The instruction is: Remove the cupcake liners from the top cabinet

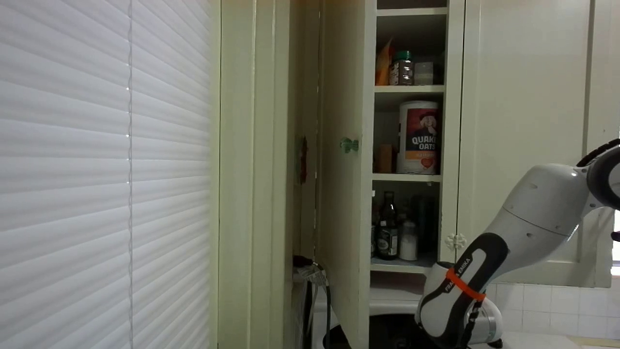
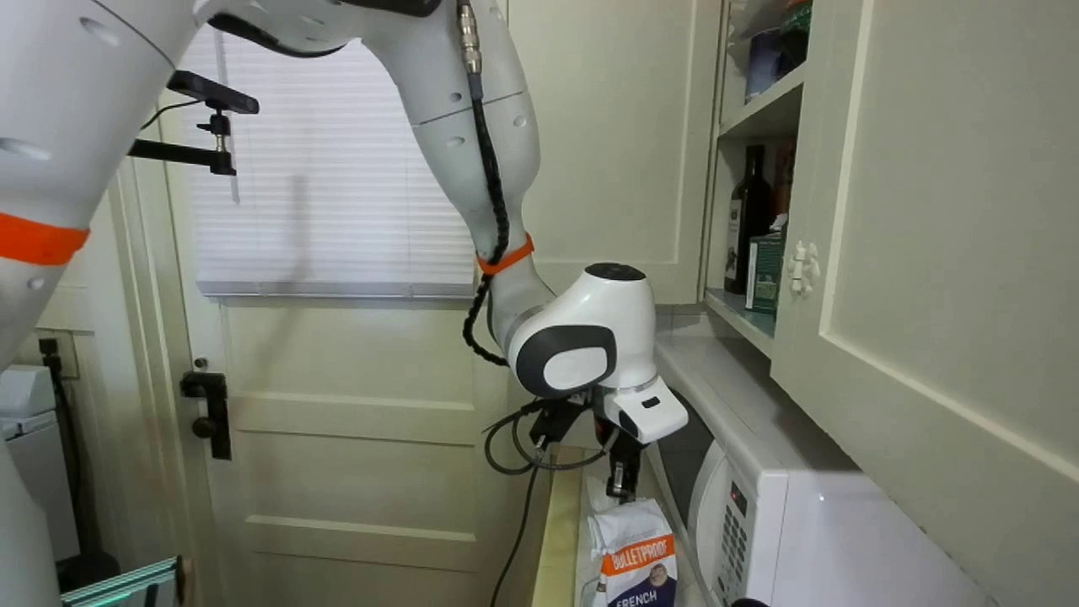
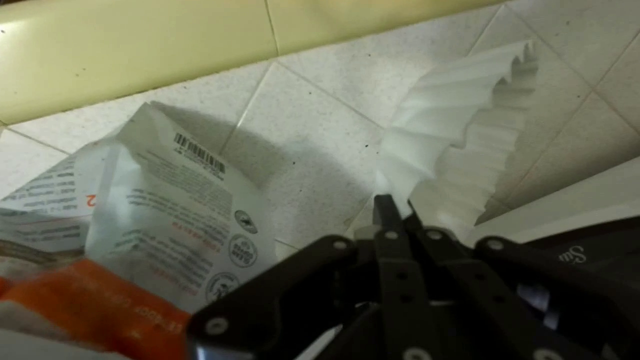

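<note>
The cupcake liners (image 3: 450, 130) are white, ruffled thin paper in the wrist view. My gripper (image 3: 400, 207) is shut on their near end, with the paper pinched between the fingertips, above a speckled tiled counter (image 3: 320, 150). In an exterior view my gripper (image 2: 622, 489) points down just behind a white bag; whether the liners show there I cannot tell. In an exterior view the gripper is hidden, low behind the arm (image 1: 450, 300). The top cabinet (image 1: 409, 89) stands open, with jars, an oats canister and bottles on its shelves; it also shows in an exterior view (image 2: 763, 105).
A white and orange coffee bag (image 2: 636, 556) stands close beside my gripper, left in the wrist view (image 3: 175, 215). A white microwave (image 2: 759, 506) stands on the other side. The open cabinet door (image 1: 341, 218) juts out. The counter has a yellow edge (image 3: 135, 60).
</note>
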`<state>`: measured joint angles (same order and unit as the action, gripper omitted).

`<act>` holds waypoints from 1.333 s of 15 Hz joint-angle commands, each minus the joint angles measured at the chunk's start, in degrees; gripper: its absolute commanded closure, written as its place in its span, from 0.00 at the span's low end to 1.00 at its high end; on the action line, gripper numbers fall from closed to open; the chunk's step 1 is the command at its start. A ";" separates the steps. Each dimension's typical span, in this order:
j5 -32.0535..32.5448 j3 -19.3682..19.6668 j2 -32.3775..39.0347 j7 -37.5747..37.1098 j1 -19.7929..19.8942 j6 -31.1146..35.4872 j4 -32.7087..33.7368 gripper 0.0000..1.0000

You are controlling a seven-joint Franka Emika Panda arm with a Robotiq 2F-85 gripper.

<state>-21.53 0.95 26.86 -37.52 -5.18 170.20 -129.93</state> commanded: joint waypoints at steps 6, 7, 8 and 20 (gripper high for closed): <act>-0.57 0.62 7.00 -0.43 -1.82 2.50 4.63 0.66; -0.14 1.44 6.92 -0.65 -2.30 1.28 4.58 0.59; 0.08 1.74 6.83 -0.53 -2.34 0.17 4.55 0.53; 4.31 6.54 -5.53 -4.88 -4.87 -17.29 -0.10 0.00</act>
<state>-21.07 4.38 26.76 -37.53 -8.22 160.14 -127.21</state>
